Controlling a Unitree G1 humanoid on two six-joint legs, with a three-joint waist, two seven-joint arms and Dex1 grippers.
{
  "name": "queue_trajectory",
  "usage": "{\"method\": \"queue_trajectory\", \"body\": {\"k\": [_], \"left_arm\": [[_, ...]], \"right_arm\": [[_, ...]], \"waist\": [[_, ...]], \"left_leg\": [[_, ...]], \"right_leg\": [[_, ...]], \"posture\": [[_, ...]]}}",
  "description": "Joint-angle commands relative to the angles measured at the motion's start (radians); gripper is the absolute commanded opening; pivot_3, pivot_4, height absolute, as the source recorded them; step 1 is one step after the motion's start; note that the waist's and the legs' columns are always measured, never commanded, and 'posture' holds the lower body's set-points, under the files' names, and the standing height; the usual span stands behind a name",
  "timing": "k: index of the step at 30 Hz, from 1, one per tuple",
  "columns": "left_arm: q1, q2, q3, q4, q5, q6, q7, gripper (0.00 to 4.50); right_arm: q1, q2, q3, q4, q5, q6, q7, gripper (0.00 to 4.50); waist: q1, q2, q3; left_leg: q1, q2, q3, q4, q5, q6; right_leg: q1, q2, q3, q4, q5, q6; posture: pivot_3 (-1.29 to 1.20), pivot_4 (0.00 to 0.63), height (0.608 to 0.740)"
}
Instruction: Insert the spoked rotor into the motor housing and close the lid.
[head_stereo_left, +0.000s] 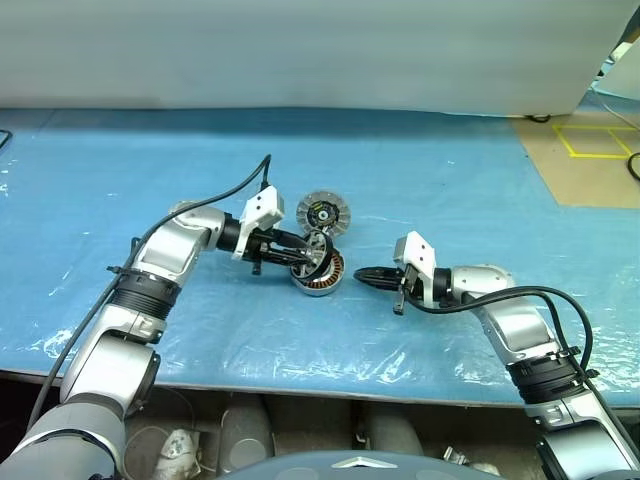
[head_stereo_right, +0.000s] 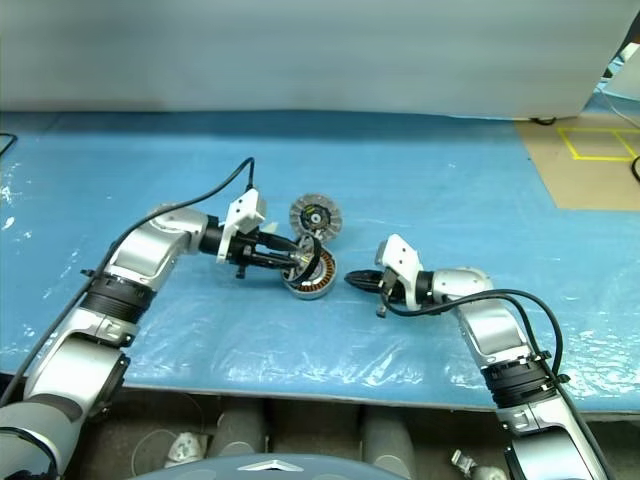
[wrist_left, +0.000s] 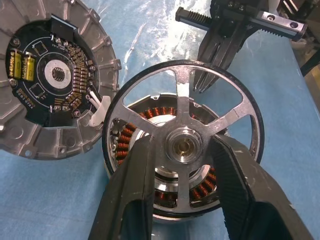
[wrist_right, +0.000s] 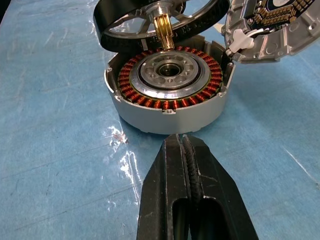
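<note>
The spoked rotor (wrist_left: 181, 97), a black-rimmed wheel with silver spokes and a brass hub, hangs tilted just above the motor housing (wrist_right: 167, 121). My left gripper (wrist_left: 184, 147) is shut on it, one finger on each side of the hub. The rotor's brass shaft points down toward the housing's dark centre, inside the ring of copper windings. The housing (head_stereo_left: 318, 283) stands on the blue table. The lid (head_stereo_left: 320, 212), a finned silver disc with a dark circuit board, lies right behind the housing. My right gripper (wrist_right: 182, 145) is shut and empty, its tip a short way from the housing's near wall.
A wrinkled blue plastic sheet (head_stereo_left: 450, 180) covers the table, whose front edge (head_stereo_left: 300, 375) runs below both arms. Black cables trail from each wrist. A brown patch with yellow tape (head_stereo_left: 600, 140) lies on the table at the far right.
</note>
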Motion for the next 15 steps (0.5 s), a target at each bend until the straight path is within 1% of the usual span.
{"method": "queue_trajectory", "body": {"k": [1, 15], "left_arm": [[0.010, 0.019, -0.011, -0.011, 0.019, -0.014, 0.000, 1.36], [0.013, 0.033, -0.027, -0.004, 0.053, -0.012, 0.008, 1.36]], "right_arm": [[-0.008, -0.005, 0.002, -0.010, 0.000, -0.020, 0.004, 0.00], [-0.014, 0.002, 0.003, -0.015, -0.008, -0.019, 0.001, 0.00]], "waist": [[0.000, 0.000, 0.000], [0.000, 0.000, 0.000]], "left_leg": [[0.000, 0.000, 0.000, 0.000, 0.000, 0.000], [0.000, 0.000, 0.000, 0.000, 0.000, 0.000]], "right_leg": [[0.000, 0.000, 0.000, 0.000, 0.000, 0.000], [0.000, 0.000, 0.000, 0.000, 0.000, 0.000]], "posture": [[0.00, 0.150, 0.740], [0.00, 0.150, 0.740]]}}
